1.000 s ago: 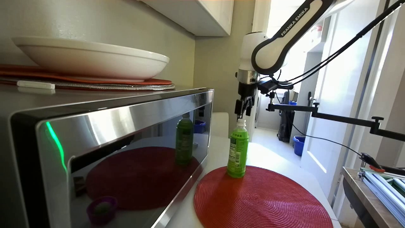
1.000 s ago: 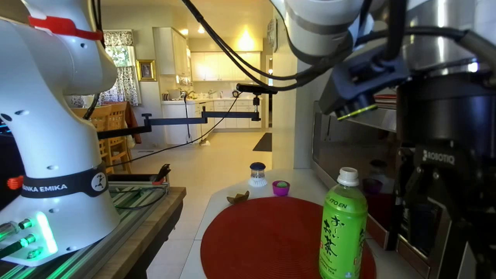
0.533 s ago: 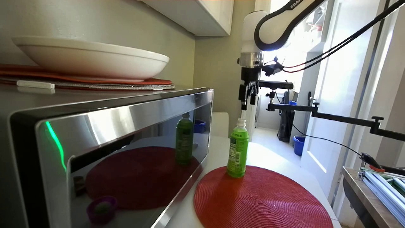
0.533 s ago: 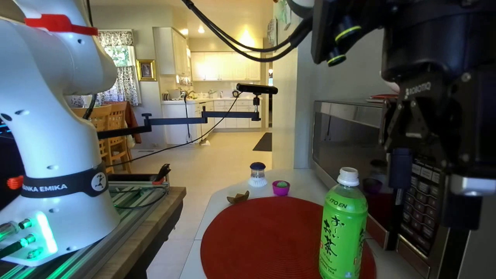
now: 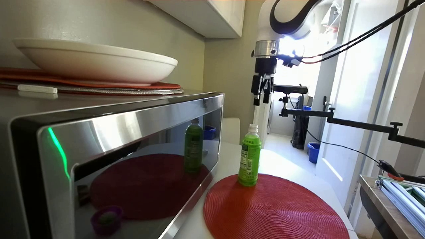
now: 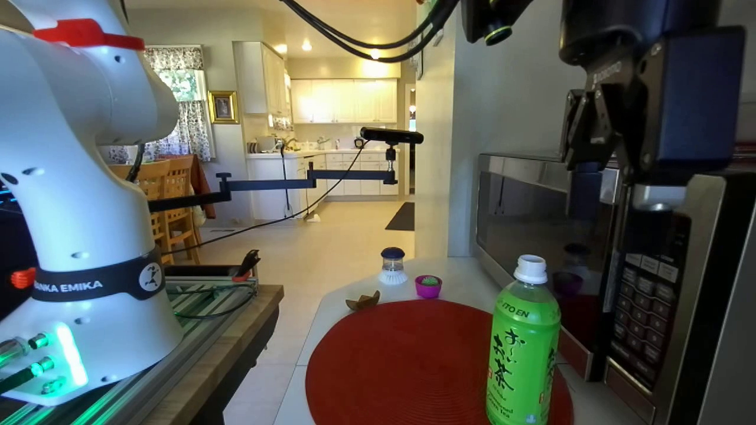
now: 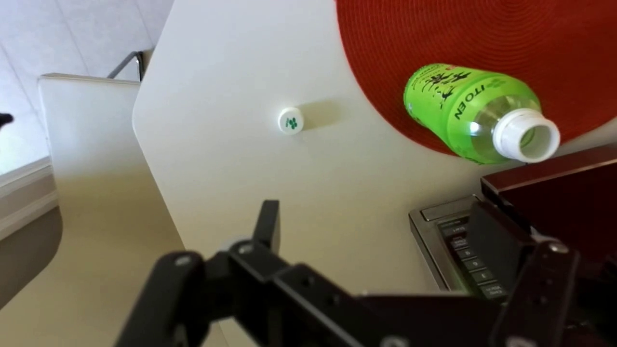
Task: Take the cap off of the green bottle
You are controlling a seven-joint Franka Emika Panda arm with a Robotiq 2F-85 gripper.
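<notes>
Bottle [image 7: 467,113] is showing green with black lettering, its neck [image 7: 512,135] white. Cap [image 7: 291,120] is showing white with green print. Mat [image 5: 272,210] is showing red, concentrically ringed. Gripper [image 5: 261,100] is showing black.

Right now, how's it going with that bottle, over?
Gripper open, holding nothing. Green bottle uncapped, upright on red mat. White cap lying on table. Microwave close beside bottle.

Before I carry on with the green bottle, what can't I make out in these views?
Green bottle: base cut off by the bottom edge in an exterior view.
White cap: fine print too small to read in the wrist view.
Microwave keypad: partly hidden behind the claw in the wrist view.
</notes>
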